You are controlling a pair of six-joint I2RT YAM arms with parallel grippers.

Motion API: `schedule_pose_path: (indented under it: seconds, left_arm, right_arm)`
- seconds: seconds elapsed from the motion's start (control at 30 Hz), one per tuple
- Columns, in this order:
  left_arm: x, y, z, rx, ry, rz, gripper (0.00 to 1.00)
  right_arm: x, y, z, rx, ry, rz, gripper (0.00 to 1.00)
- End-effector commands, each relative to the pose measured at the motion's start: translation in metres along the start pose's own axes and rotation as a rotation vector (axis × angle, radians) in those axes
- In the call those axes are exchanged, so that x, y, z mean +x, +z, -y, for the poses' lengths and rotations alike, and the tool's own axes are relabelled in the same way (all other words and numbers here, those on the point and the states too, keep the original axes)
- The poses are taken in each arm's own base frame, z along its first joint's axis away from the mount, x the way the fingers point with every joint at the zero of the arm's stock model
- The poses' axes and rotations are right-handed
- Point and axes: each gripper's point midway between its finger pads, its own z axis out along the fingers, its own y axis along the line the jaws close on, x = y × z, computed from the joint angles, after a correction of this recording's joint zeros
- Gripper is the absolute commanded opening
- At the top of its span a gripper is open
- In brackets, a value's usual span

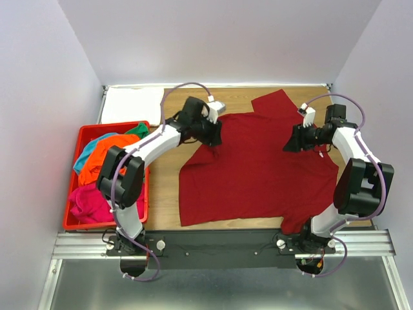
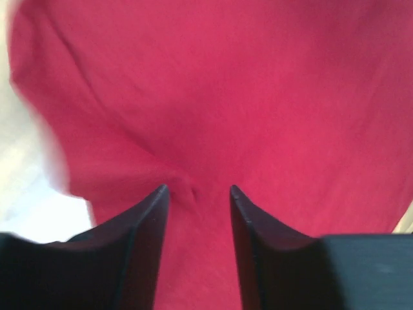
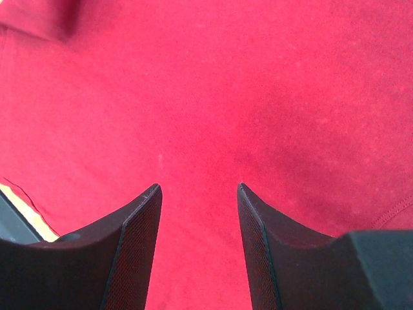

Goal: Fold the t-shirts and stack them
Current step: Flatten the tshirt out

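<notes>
A dark red, short-sleeved cotton t-shirt (image 1: 258, 174) lies spread nearly flat across the middle of the wooden table (image 1: 164, 181), one sleeve pointing toward the far edge; a folded white t-shirt (image 1: 132, 103) rests at the far left corner, and the red plastic bin (image 1: 97, 127) on the left holds the orange t-shirt (image 1: 106, 152), the magenta pink t-shirt (image 1: 90, 197), the teal t-shirt (image 1: 80, 161) and a glimpse of the green t-shirt (image 1: 137, 129). The left gripper (image 2: 197, 188) is raised over the red shirt's far-left part, jaws parted with a small pucker of cloth rising between them but not yet pinched; the right gripper (image 3: 199, 186) sits low over flat cloth on the far-right side, jaws likewise spread and holding nothing. The cloth looks light, limp and inclined to wrinkle and drag; it probably needs a pinch at an edge or shoulder on each side, lifted together, since a mid-panel grab would likely bunch it.
</notes>
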Motion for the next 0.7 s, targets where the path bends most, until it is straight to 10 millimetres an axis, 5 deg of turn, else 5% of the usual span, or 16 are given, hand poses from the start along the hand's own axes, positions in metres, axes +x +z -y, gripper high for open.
schedule_pose_path:
  seconds: [0.0,0.17,0.23,0.4,0.67]
  left_arm:
    - [0.017,-0.022,-0.019,-0.178,0.029,-0.07,0.54]
    - [-0.037,-0.073,-0.042,-0.419,0.072,0.131,0.65]
    - [-0.039,-0.076,-0.047,-0.423,0.048,0.158,0.68]
    - [-0.016,-0.041,-0.07,-0.309,-0.054,0.076,0.63]
    - [0.009,-0.001,-0.07,-0.033,-0.044,0.006,0.55]
  right_arm:
    - [0.001,-0.003,0.0,-0.001,-0.013,0.018,0.58]
    - [0.005,0.001,0.002,-0.005,-0.003,0.007,0.58]
    - [0.005,0.0,0.002,-0.004,-0.005,0.006,0.58]
    - [0.007,0.002,0.003,-0.007,-0.001,0.001,0.58]
    - [0.01,0.003,0.004,-0.007,0.004,-0.005,0.58]
